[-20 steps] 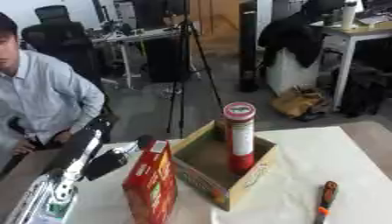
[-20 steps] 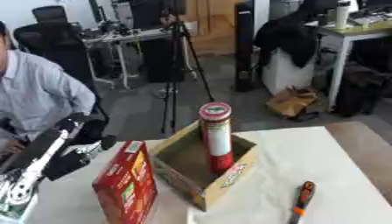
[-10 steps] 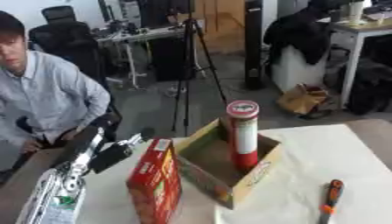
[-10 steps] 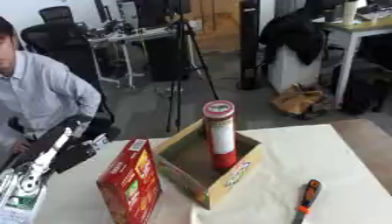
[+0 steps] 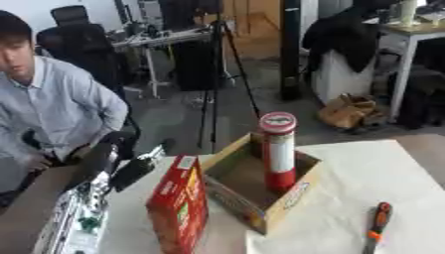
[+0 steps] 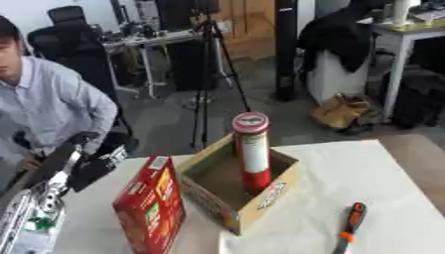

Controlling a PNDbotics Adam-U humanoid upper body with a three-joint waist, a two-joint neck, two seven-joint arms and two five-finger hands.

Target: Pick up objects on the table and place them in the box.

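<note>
Worktop (image 5: 382,168) with pale paper over it takes up most of the scene. Cardboard box (image 5: 260,191) sits open in the middle, tall red canister (image 5: 278,151) standing upright inside, poking well above the rim. Red carton (image 5: 178,203) stands upright just beside the box on its left. Robot's left hand (image 5: 139,166) is held raised above the worktop's left part, dark fingers held loosely straight, holding nothing. Small orange-handled screwdriver (image 6: 349,225) lies on the paper right of the box, apart from it.
</note>
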